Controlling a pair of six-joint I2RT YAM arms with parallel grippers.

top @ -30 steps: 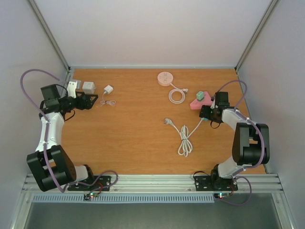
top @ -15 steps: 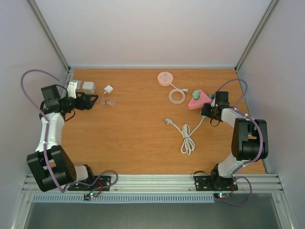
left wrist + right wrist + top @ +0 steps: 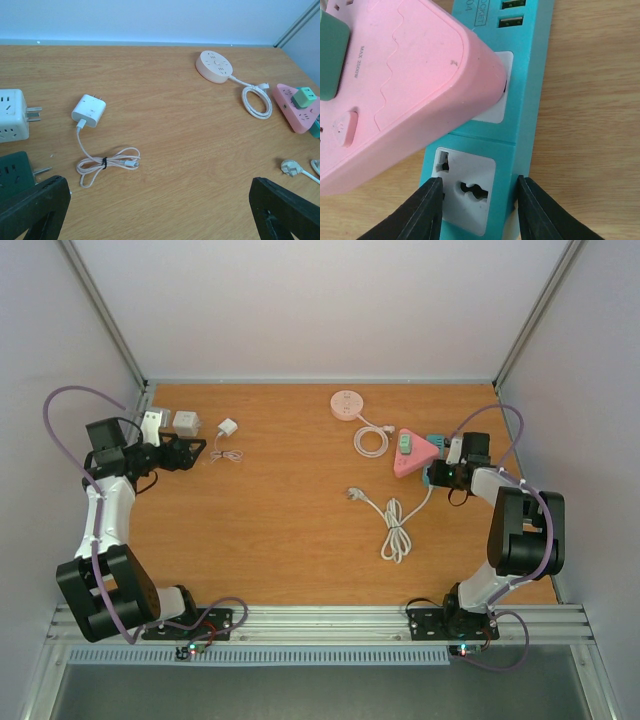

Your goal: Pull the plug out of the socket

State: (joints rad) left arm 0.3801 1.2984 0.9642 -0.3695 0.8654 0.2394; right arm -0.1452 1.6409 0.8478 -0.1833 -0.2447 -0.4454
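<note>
A pink triangular socket block (image 3: 410,75) is plugged into a teal power strip (image 3: 530,75); a green plug (image 3: 330,55) sits in the block's top. My right gripper (image 3: 477,200) is shut on the teal strip's end, one finger on each long side. In the top view the pink block (image 3: 413,453) lies at the right with the right gripper (image 3: 440,476) beside it. My left gripper (image 3: 195,450) is open and empty at the far left. In its wrist view its fingertips (image 3: 30,207) stand wide apart and the pink block (image 3: 295,107) is far to the right.
A white charger (image 3: 89,110) with a coiled cable (image 3: 107,162), a white cube adapter (image 3: 11,114) and a dark green cube (image 3: 15,172) lie by the left gripper. A round pink socket (image 3: 347,404) is at the back. A white bundled cord (image 3: 395,525) lies mid-table.
</note>
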